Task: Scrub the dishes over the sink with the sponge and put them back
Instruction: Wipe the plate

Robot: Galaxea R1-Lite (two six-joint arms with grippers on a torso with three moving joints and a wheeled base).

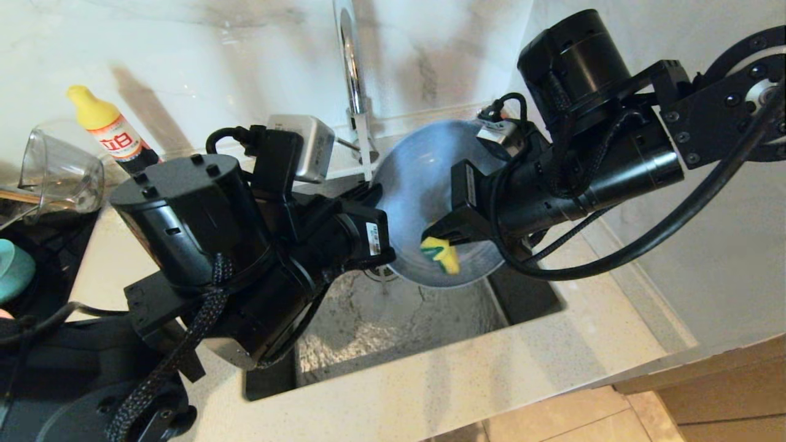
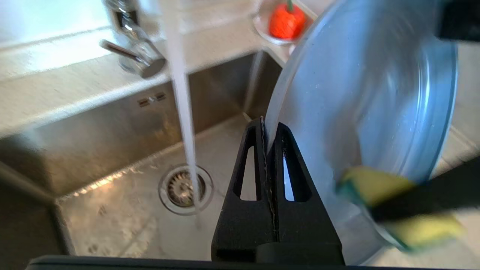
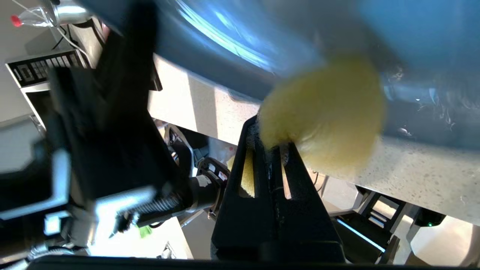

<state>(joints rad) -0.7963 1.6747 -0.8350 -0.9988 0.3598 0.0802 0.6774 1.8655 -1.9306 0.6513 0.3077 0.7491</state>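
Both arms reach in over the sink (image 1: 393, 319), meeting above its basin. The left arm comes in from the sink's left side, its wrist angled across toward the faucet (image 1: 351, 67). The left tool (image 2: 270, 125) has its two fingers pressed together on the rim of the grey-blue plate (image 1: 417, 184), pinching the edge between them and holding the plate tilted up on edge above the basin, just beside the stream of water (image 2: 183, 112) that falls from the faucet to the drain strainer (image 2: 185, 188).

The right arm reaches down from the sink's right side, forearm sloping toward the plate's face. The right tool (image 3: 270, 144) is closed tight on the sponge (image 1: 443, 255), which bulges yellow past the fingertips with its green layer showing at one edge. The sponge is pressed against the lower part of the plate's face, above the sink's right half.

On the tabletop left of the sink stand a clear glass jug (image 1: 58, 175) and a bottle with a yellow cap (image 1: 107, 129); a teal-blue bowl (image 1: 13, 267) shows partly at the far left edge. Behind the sink's back corner a red object (image 2: 287, 21) sits in a small dish.
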